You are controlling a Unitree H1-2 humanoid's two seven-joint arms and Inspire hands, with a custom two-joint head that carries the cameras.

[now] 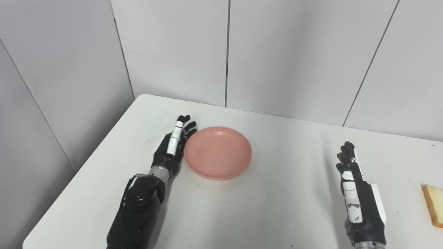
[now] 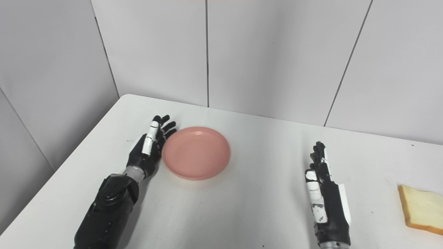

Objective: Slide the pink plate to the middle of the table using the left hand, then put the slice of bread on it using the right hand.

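White table (image 1: 277, 207), rounded far-left corner; grey panelled wall (image 1: 294, 52) behind, dark vertical seams.

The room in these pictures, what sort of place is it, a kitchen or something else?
Probably a robot test booth, not a kitchen. Plain grey wall panels close in a bare white table, which carries only a pink plate, set between two black robot hands, and a slice of bread.

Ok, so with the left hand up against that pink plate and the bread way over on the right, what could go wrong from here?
The left hand only presses the pink plate at its side rim, so a push may spin the plate or slip off instead of sliding it straight. The slice of bread lies near the table's right edge, so the open right hand could nudge it off while reaching.
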